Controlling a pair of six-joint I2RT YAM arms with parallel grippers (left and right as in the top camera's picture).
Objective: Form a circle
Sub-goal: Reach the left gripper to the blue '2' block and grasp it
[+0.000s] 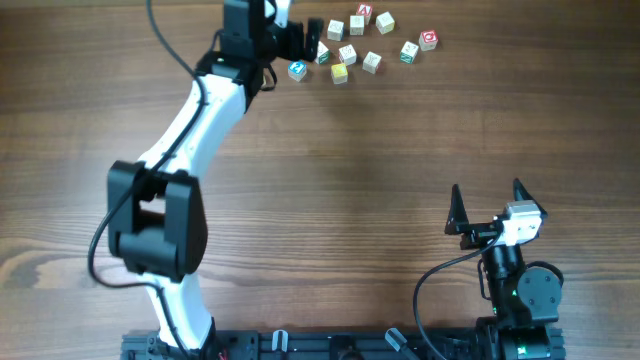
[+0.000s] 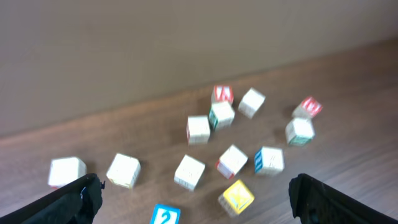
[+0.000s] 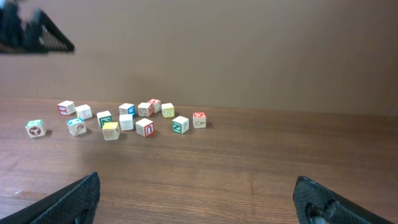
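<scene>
Lying as a loose scatter and not yet any ring, the small wooden cubes (image 1: 347,54) spread away from the blue-faced cube (image 1: 298,70), which sits at the end of the group on the robot's left. The yellow cube (image 1: 339,73) is near it to the right, not touching, and a red-faced cube (image 1: 428,40) lies farthest from it at the opposite end. The left jaws, carried by the left arm (image 1: 200,110), hang just beside the blue-faced cube on its far side, spread wide and holding nothing. Their height above the table (image 1: 320,200) cannot be told. The right jaws, on the right arm (image 1: 515,275), are likewise released and empty, well apart from the blue-faced cube on its near side. The step in hand looks like taking a first cube. It would go best by treating the blue-faced cube as the ring's starting point, straddling one cube at a time squarely, lowering straight so no neighbour gets knocked, and setting each at an even gap along the curve.
</scene>
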